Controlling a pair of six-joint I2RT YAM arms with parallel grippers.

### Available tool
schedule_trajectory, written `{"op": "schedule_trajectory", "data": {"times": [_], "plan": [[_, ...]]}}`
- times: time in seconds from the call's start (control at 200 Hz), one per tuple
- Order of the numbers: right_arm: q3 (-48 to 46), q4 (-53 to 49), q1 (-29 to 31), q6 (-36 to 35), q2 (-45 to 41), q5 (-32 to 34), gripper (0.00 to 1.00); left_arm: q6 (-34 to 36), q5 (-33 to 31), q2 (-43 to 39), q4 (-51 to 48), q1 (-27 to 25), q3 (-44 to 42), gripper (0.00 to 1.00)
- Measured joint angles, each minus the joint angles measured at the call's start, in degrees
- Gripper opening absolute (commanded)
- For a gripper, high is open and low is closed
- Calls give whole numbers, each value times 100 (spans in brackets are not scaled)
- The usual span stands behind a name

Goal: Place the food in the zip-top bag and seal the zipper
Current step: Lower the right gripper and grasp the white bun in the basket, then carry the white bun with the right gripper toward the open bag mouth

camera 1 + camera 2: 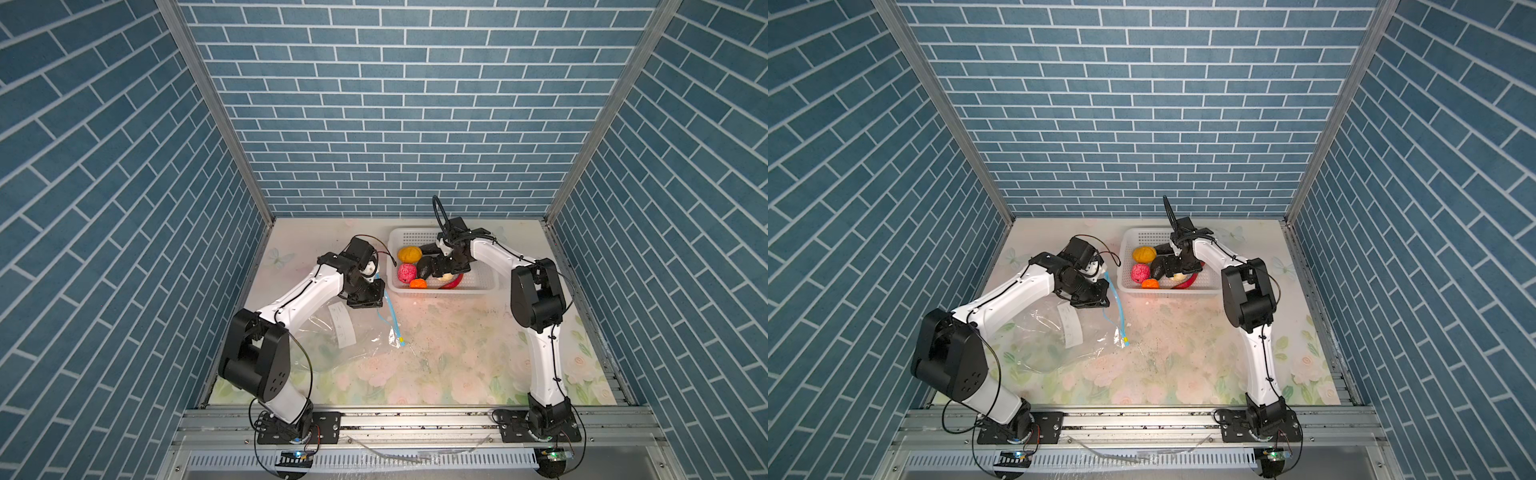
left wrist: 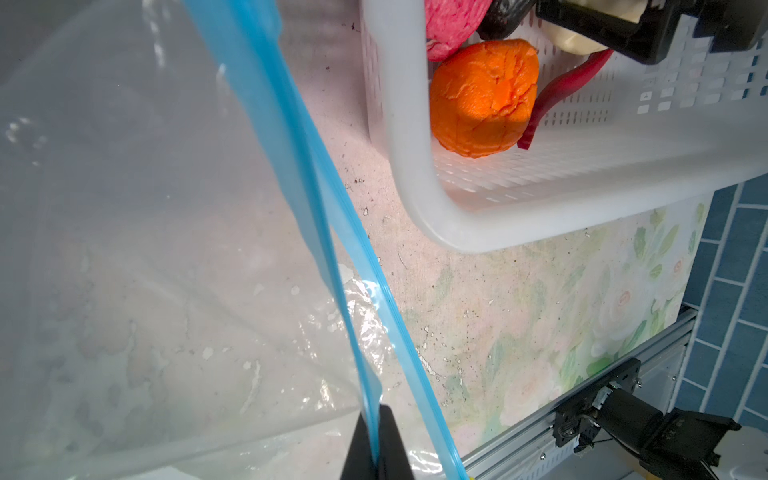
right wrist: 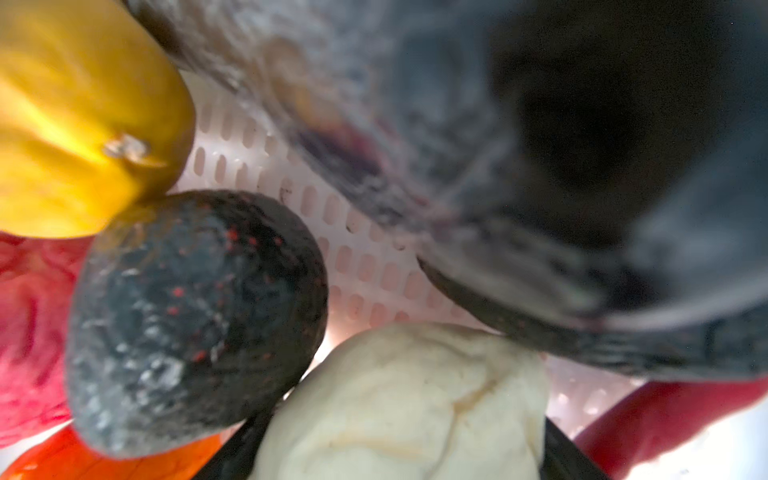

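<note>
Grasp on cream ball in the basket.
Our right gripper straddles it; we cannot tell if it bites yet. We should squeeze gently and lift clear of the black oval beside it. Meanwhile our left gripper clamps the zipper, bag draping below.

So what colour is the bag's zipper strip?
Light blue; the zipper shows best in left wrist view.

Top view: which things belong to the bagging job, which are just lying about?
Job: zip-top bag, zipper, cream ball, pink ball, yellow piece, orange piece, black ovals, red strip.
Lying about: white basket, floral mat, aluminium rail.
</note>
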Motion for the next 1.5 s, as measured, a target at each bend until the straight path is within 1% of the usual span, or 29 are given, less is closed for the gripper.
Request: {"op": "schedule_trajectory", "data": {"times": [0.155,0.485,0.63,0.77,1.035,1.265,1.5], "plan": [[-85,31,-26,20,-170,-96,71,-2,2,0,0,0,2,0],[-669,245,-46,44,-986,-378,68,-9,131,0,-4,-2,2,0],[-1150,501,-48,39,-1397,-588,66,-26,181,-11,-24,-7,2,0],[-1768,907,-48,33,-1928,-857,65,-28,216,-55,-107,-7,46,0],[-2653,1941,-46,-61,-2820,-1652,60,-31,245,-240,-258,-7,166,0],[-3141,2841,57,-2,-3067,-2457,57,-31,264,-273,-326,-9,240,0],[-3510,3536,490,-11,-3182,-3165,55,-26,286,-289,-409,-11,332,0]]}}
